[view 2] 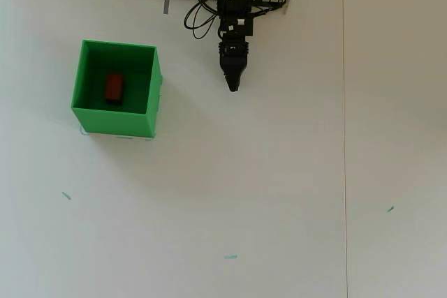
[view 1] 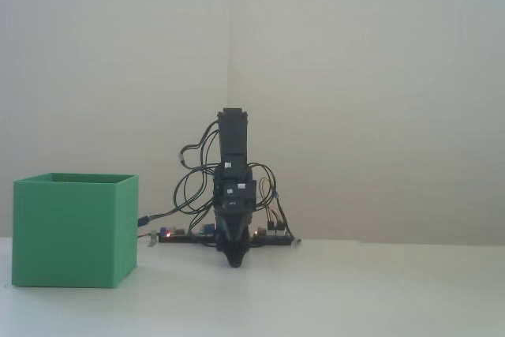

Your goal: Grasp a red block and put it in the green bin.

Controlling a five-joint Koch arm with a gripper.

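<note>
Red block (view 2: 114, 88) visible only overhead

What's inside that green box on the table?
From above, a small red block lies on the floor of the green box. From the side, the box's walls hide it. Whatever might sit under the block cannot be seen.

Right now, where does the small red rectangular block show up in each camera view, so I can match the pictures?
Overhead view: the small red rectangular block lies inside the large green thin-walled box, left of centre on its floor, in the upper left of the picture.
Fixed view: not visible; the green box's near wall hides its inside, at the lower left.
Shared landmark: the black arm's hand, tip pointing down near the table.
</note>
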